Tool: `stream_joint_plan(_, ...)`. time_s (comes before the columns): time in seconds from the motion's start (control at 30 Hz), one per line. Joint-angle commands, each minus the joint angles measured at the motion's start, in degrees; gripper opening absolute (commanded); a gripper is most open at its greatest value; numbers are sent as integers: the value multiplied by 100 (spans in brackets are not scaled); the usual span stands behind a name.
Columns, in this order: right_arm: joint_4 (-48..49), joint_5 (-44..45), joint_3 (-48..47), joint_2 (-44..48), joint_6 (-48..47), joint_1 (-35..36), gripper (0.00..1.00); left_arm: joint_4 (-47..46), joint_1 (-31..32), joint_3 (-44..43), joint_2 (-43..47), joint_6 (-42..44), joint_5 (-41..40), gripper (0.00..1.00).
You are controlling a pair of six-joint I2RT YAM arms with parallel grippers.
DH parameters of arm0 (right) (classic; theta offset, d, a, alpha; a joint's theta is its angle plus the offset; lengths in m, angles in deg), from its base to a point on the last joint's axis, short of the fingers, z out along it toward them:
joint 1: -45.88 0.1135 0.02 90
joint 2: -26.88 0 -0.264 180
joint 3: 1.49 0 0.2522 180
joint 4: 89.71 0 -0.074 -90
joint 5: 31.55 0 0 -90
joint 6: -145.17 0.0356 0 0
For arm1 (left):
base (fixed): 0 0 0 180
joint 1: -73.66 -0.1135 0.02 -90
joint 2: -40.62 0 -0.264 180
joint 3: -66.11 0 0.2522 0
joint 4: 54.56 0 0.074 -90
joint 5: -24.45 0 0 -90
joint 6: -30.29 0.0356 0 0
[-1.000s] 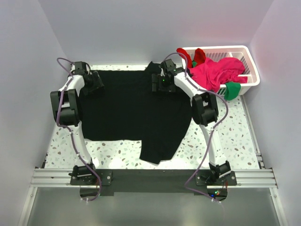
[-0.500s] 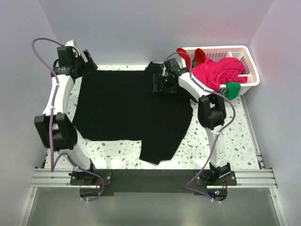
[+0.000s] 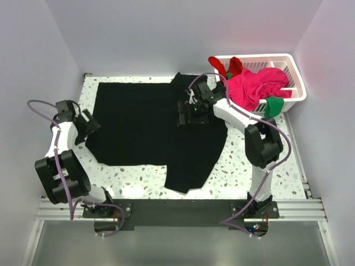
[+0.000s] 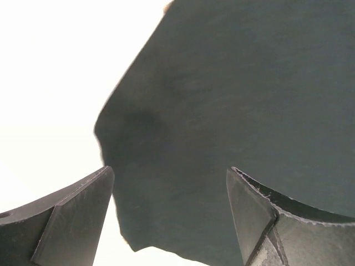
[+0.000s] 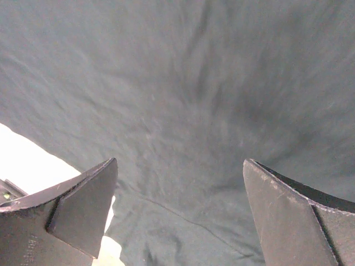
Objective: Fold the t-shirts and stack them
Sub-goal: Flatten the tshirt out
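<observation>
A large black t-shirt (image 3: 150,124) lies spread flat on the speckled table, with a sleeve hanging toward the near edge. My left gripper (image 3: 89,123) is open and empty over the shirt's left edge; the left wrist view shows the dark cloth (image 4: 233,100) and its corner below the open jaws. My right gripper (image 3: 187,115) is open and empty above the shirt's upper right part, and the right wrist view shows wrinkled black cloth (image 5: 183,111) with a seam. Magenta-pink (image 3: 256,86), red (image 3: 233,65) and green (image 3: 273,105) shirts lie in and over the basket.
A white slatted plastic basket (image 3: 297,83) stands at the back right corner. White walls close in on the left, back and right. A metal rail (image 3: 177,208) runs along the near edge by the arm bases.
My left arm has swung from the shirt's back left corner down to its left edge, nearer the front. My right gripper has shifted slightly toward the front over the shirt.
</observation>
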Motion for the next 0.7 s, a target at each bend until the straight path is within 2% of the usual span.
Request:
stream_joint_plan(0.0, 305, -60, 345, 252, 192, 104, 98, -124, -304, 245, 370, 53, 220, 87)
stream_joint_plan(0.33, 42, 169, 355, 50, 166, 210, 94, -581, -568, 1336, 668, -96, -140, 88)
stream_joint_plan(0.67, -37, 301, 425, 32, 280, 227, 93, -1652, -559, 2066, 502, -325, 290, 82)
